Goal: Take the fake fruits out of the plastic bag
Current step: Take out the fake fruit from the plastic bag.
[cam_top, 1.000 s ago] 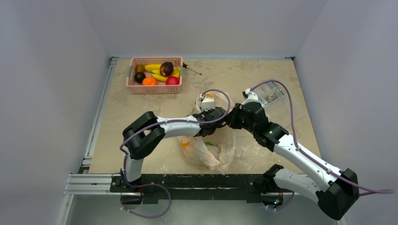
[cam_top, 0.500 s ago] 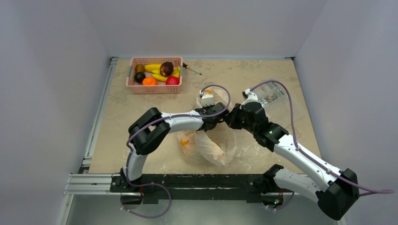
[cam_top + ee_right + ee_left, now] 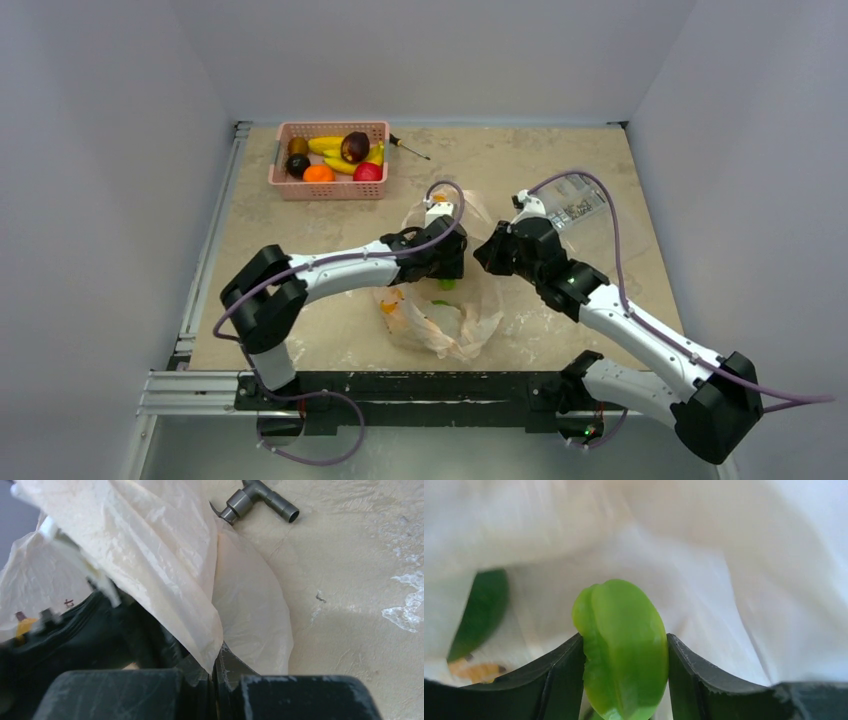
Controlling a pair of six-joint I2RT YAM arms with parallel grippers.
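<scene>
Seen from overhead, two arms meet over the plastic bag (image 3: 445, 325), which lies crumpled at the middle of the desk (image 3: 290, 240), low in the frame. The left fingers (image 3: 555, 680) are inside the bag and are closed on a bright green fake fruit (image 3: 624, 650). In the left wrist view the fruit is pinched between both dark pads at the bottom centre. Pale film is seen all around it, and a darker green shape (image 3: 481, 610) whose nature is unclear sits at the left edge. The right fingers (image 3: 115, 695) are pressed together on a fold of the bag's edge, seen at the bottom of the right wrist view, so the mouth is held up. The step in hand is judged to be lifting this fruit out. It is best drawn slowly and straight back through the mouth, since the fruit looks smooth and rounded and could be squeezed out of the grip by a jerk. The film should be watched for snagging on the left fingers, and the right pinch is best held firm and high so the bag is not dragged along. Once clear, the fruit could be carried to the pink basket (image 3: 330, 192) at the upper left, where other fruits (image 3: 340, 150) lie, though no drop place is named by the task.
</scene>
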